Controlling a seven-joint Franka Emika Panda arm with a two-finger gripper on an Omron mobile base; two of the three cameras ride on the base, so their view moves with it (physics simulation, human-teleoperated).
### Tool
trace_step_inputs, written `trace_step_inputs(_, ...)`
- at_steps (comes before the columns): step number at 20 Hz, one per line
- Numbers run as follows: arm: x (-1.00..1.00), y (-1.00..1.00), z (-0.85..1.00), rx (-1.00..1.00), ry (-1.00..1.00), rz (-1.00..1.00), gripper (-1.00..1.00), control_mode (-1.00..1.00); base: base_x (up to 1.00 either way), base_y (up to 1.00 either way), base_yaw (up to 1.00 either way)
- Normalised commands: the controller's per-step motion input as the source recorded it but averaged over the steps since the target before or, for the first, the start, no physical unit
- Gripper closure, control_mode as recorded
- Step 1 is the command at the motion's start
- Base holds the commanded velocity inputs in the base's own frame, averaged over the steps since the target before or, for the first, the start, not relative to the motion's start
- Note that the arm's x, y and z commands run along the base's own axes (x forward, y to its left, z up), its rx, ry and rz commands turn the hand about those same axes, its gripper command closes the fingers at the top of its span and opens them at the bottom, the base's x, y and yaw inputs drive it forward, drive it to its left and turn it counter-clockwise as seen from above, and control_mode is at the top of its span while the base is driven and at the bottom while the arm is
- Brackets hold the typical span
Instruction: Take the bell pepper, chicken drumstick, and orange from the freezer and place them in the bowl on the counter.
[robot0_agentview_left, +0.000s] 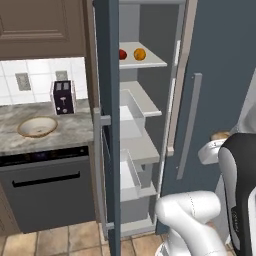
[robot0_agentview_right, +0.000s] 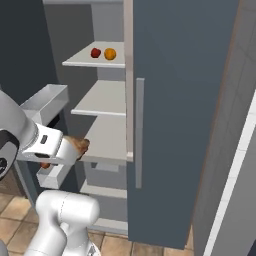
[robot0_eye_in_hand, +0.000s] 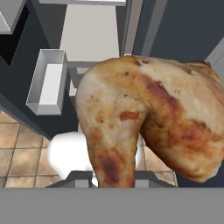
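While the drumstick (robot0_eye_in_hand: 148, 127) is hanging close under the hand camera, we are carrying it clenched in the end effector (robot0_agentview_right: 75, 148), in the air just outside the open freezer (robot0_agentview_left: 107, 125) and level with its middle shelves. In the hand view its narrow end is pointing down toward the fingertips and its broad meaty end is spreading up and to the right, so its long axis is running roughly along the end effector; in the right base view we are seeing only its brown tip past the white hand, aimed at the shelves.

We are judging the grip to be on the thin end, so the heavy end could be swinging or slipping out if the arm turns fast. The freezer's door edge is standing between us and the counter (robot0_agentview_left: 15, 142), and a wide swing could be clipping it.

The bowl (robot0_agentview_left: 37, 126) is sitting on that counter beside the toaster (robot0_agentview_left: 63, 97), well apart from the drumstick. The pepper (robot0_agentview_left: 122, 54) and orange (robot0_agentview_left: 139, 54) are lying side by side on the top shelf.
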Motion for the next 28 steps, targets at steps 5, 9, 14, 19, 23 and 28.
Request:
trace_step_inputs(5, 0.00, 0.00, 0.00, 0.00, 0.00, 0.00, 1.00, 1.00, 0.00, 1.00, 0.00)
trace_step_inputs(9, 0.00, 0.00, 0.00, 0.00, 0.00, 0.00, 1.00, 1.00, -0.03, 0.64, -0.17)
trace_step_inputs(14, 0.00, 0.00, 0.00, 0.00, 0.00, 0.00, 1.00, 1.00, -0.01, 0.27, -0.44)
trace_step_inputs(19, 0.00, 0.00, 0.00, 0.00, 0.00, 0.00, 1.00, 1.00, -0.26, 0.05, -0.45)
trace_step_inputs(23, 0.00, 0.00, 0.00, 0.00, 0.00, 0.00, 1.00, 1.00, -0.59, 0.00, -0.37)
trace_step_inputs(28, 0.00, 0.00, 0.00, 0.00, 0.00, 0.00, 1.00, 1.00, -0.67, 0.08, -0.13)
